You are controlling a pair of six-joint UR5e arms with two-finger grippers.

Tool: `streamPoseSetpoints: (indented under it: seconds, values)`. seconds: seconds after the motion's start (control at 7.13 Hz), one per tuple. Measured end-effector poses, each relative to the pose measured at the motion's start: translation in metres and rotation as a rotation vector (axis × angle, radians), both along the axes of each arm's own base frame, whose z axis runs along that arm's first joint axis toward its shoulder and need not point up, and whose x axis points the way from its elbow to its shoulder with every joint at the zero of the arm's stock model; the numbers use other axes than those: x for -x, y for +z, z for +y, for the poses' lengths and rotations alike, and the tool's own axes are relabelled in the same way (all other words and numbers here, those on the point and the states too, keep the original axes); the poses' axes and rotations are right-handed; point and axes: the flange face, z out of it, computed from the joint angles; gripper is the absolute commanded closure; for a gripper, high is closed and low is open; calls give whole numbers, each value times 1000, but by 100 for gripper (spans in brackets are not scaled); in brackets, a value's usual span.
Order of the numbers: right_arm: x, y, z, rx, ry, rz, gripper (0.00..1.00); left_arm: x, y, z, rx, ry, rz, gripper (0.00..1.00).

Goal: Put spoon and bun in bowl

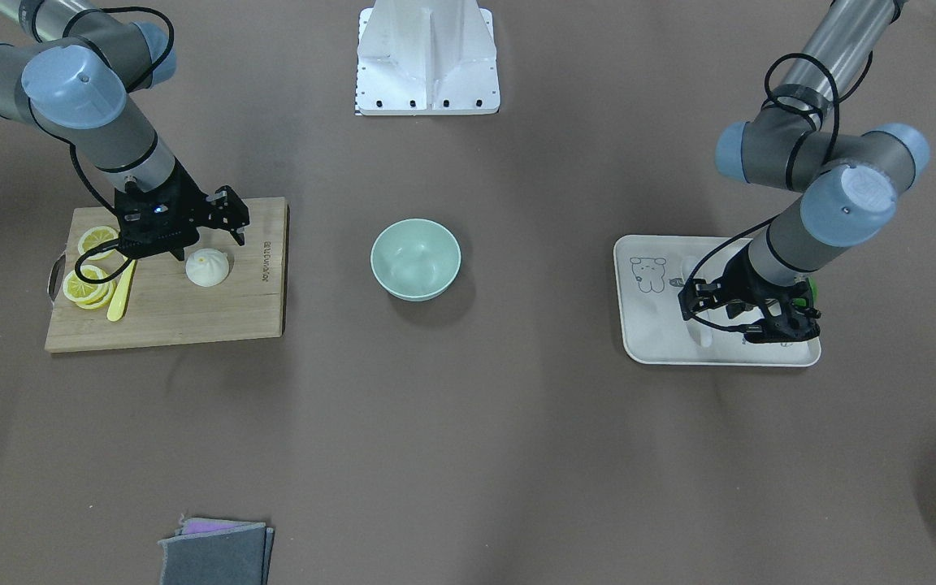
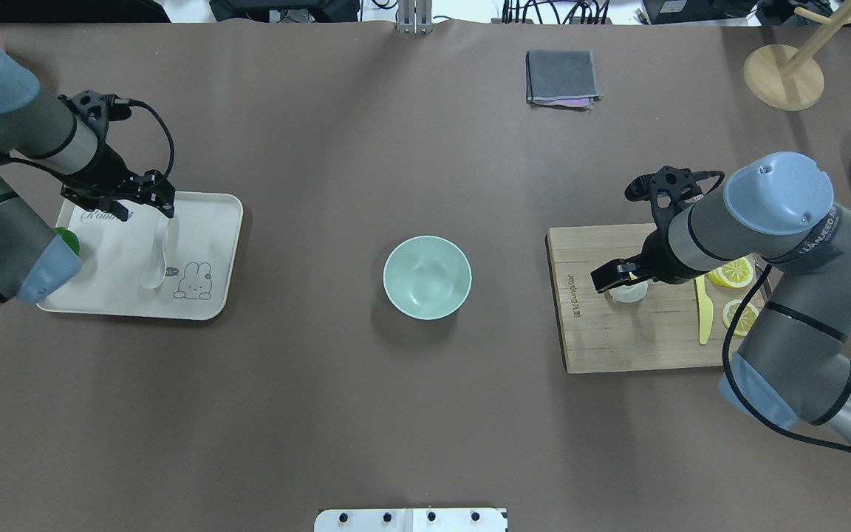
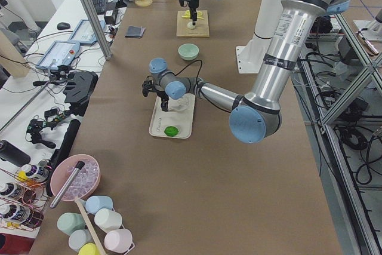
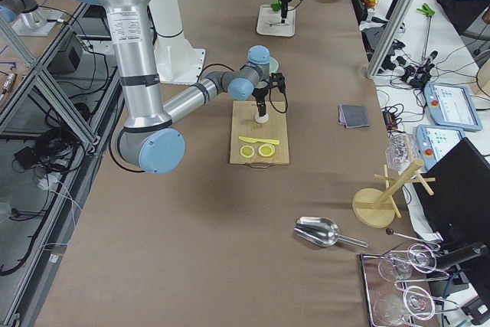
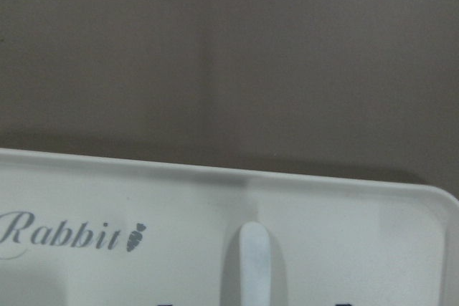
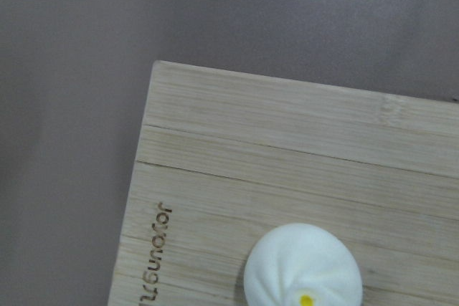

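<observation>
Mint-green bowl [image 1: 415,262] stands empty in the middle of the front view, well apart from the other things. The bun [image 1: 207,268] lies on the board [image 1: 192,317] at the left of that view, near the lemon slices [image 1: 88,284] and the knife [image 1: 120,294]. The right gripper [image 1: 232,221] hangs just above the bun and, in the overhead view, covers part of it. The right wrist view cuts the bun off at the bottom edge and shows no fingers. From the front the jaws seem to stand apart, with nothing between them.

The spoon [image 2: 154,260] lies on the tray [image 2: 207,236] at the left of the overhead view. The left gripper [image 2: 162,204] is over its handle, jaws wide. In the left wrist view only two dark tips show at the bottom edge, one on each side of the handle. The lime [image 2: 66,238] is mostly hidden behind the left arm.
</observation>
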Motion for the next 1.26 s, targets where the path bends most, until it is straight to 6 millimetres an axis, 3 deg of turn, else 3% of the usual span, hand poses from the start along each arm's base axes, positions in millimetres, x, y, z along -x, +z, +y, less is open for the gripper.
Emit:
streamPoseSetpoints:
  seconds: [0.14, 0.42, 0.7, 0.84, 0.98, 1.12, 1.26]
  values:
    - [1, 2, -1, 3, 0, 4, 24, -6, 3, 3, 1, 7, -6, 47]
    - [8, 5, -6, 8, -2, 10, 25, -11, 6, 6, 4, 15, -12, 100]
    - [15, 6, -12, 10, -2, 15, 24, -11, 2, 7, 9, 8, -6, 100]
    - [16, 6, -13, 11, -2, 16, 24, -10, -9, 9, 14, -9, 9, 100]
    - [17, 8, -14, 11, -3, 18, 24, -11, -36, 9, 12, -32, 41, 100]
    - [18, 10, -14, 10, -5, 21, 25, -17, -77, 5, 21, -72, 86, 100]
    - [17, 10, -15, 8, -5, 22, 33, -29, -120, 0, 43, -115, 133, 100]
